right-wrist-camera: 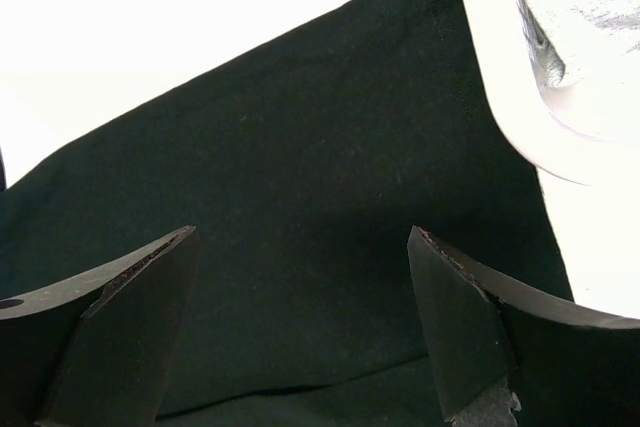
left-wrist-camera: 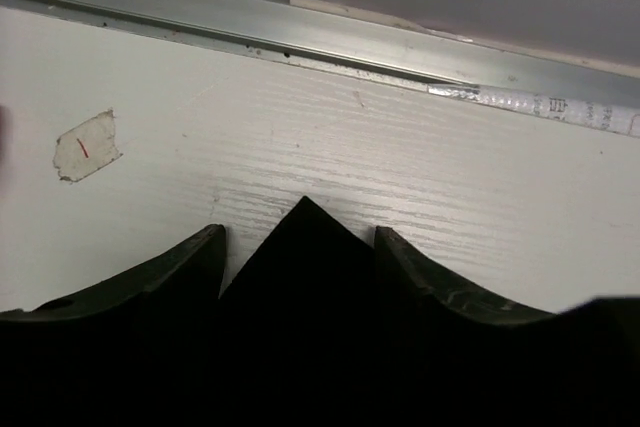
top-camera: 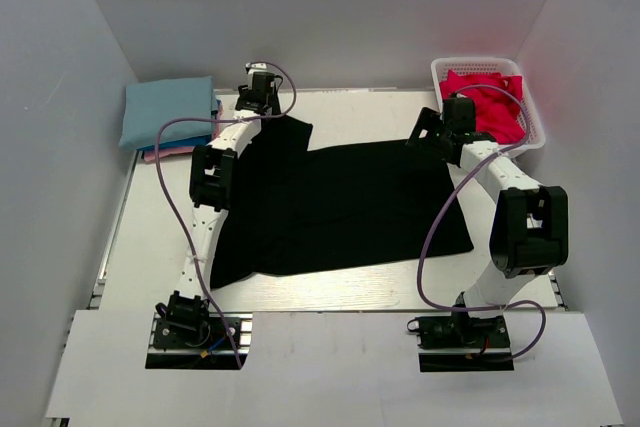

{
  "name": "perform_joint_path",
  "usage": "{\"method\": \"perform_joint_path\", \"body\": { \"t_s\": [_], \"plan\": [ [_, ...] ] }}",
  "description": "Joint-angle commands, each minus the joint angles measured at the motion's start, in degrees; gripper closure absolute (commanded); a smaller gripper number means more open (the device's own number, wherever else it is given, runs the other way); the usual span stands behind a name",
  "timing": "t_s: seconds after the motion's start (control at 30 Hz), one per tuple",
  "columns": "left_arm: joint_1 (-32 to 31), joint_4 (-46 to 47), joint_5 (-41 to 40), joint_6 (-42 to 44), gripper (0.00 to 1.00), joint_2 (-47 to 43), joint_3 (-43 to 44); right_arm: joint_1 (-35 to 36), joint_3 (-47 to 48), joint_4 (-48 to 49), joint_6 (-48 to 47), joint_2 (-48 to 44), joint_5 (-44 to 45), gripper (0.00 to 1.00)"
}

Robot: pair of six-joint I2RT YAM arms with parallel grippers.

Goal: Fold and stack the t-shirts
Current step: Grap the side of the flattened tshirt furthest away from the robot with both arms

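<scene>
1. At the far right I see the white basket point(top-camera: 438, 75). It holds a bright red t-shirt point(top-camera: 487, 97), bunched up and not folded.
2. The black t-shirt point(top-camera: 340, 207) lies spread across the middle of the table point(top-camera: 370, 112), outside any container.
3. At the far left, a folded light blue t-shirt point(top-camera: 168, 109) sits on top of a small pile. Pink and blue edges point(top-camera: 160, 155) show beneath it.
4. My left gripper point(left-wrist-camera: 298, 242) is at the black shirt's far left corner. Its jaws stand well apart with a point of black cloth filling the gap, and I cannot tell whether they pinch it.
5. My right gripper point(right-wrist-camera: 300, 237) hangs over the shirt's far right part, just beside the basket, jaws wide and gripping nothing.
</scene>
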Motion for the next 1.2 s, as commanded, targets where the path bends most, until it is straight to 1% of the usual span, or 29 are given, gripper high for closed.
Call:
{"method": "perform_joint_path", "body": {
  "t_s": [0.0,0.1,0.17,0.2,0.23,0.3,0.33,0.37,0.47,0.53,0.57,0.63,0.67,0.83,0.97,1.0,1.03,1.13,1.17],
  "plan": [
    [-0.08,-0.94,2.59,0.24,0.32,-0.35,0.21,0.2,2.22,1.06,0.3,0.28,-0.54,0.1],
    [-0.08,-1.55,5.4,0.85,0.49,-1.66,-3.47,0.2,2.4,0.8,0.39,0.45,0.07,0.1],
    [-0.08,0.37,6.19,1.38,0.54,-4.48,-8.38,0.2,2.57,0.71,0.74,0.63,0.95,0.1],
    [-0.08,0.9,6.2,1.91,0.57,-5.18,-9.37,0.38,2.49,0.8,0.82,0.72,1.04,0.1],
    [-0.08,0.91,6.2,1.91,0.7,-5.19,-9.38,0.29,2.49,1.23,0.91,1.07,1.13,0.1],
    [-0.08,-0.32,6.2,2.43,0.82,-5.71,-9.38,0.47,3.36,0.89,1.17,1.51,1.74,0.1],
    [-0.08,-0.32,6.2,2.44,0.95,-5.71,-9.9,0.9,4.06,0.8,1.0,2.73,1.83,0.1],
    [-0.08,-0.32,5.07,2.96,1.0,-5.71,-9.9,0.99,5.11,0.45,0.83,2.91,2.01,0.1],
    [-0.08,-0.94,4.36,2.97,1.0,-5.71,-9.38,2.65,7.75,-0.87,0.65,6.42,3.85,0.1],
    [-0.08,-0.24,3.74,3.58,1.0,-6.33,-10.51,3.19,11.09,-1.66,0.3,8.61,5.35,0.1],
    [-0.08,0.37,2.95,3.58,1.0,-7.29,-10.52,4.32,13.88,-2.18,1.34,10.28,7.0,0.1],
    [-0.08,1.08,2.16,4.11,1.0,-7.82,-12.18,4.77,16.19,-3.06,2.49,12.31,8.51,0.1],
    [-0.08,1.08,1.55,4.11,1.0,-9.22,-12.19,5.03,17.15,-4.11,4.06,15.54,10.95,0.1],
    [-0.08,1.7,-0.39,4.64,1.0,-11.16,-14.03,5.83,29.96,-12.45,10.21,24.51,19.48,0.1],
    [-0.08,2.84,-1.1,4.64,1.0,-12.56,-16.06,5.83,34.91,-14.14,10.84,29.98,19.41,0.1],
    [-0.08,2.84,-1.1,4.11,1.0,-12.57,-16.06,5.83,36.22,-15.1,10.67,33.03,19.24,0.1],
    [-0.08,3.54,-1.1,4.11,1.0,-12.57,-16.67,5.74,40.15,-16.24,11.02,34.1,19.41,0.1],
    [-0.08,3.54,-1.1,4.11,1.0,-13.1,-17.19,5.83,45.01,-18.09,11.2,38.33,19.67,0.1],
    [-0.08,3.54,-1.1,4.11,1.0,-13.1,-17.2,5.83,45.46,-18.62,11.28,39.38,19.59,0.12]
  ]
}}
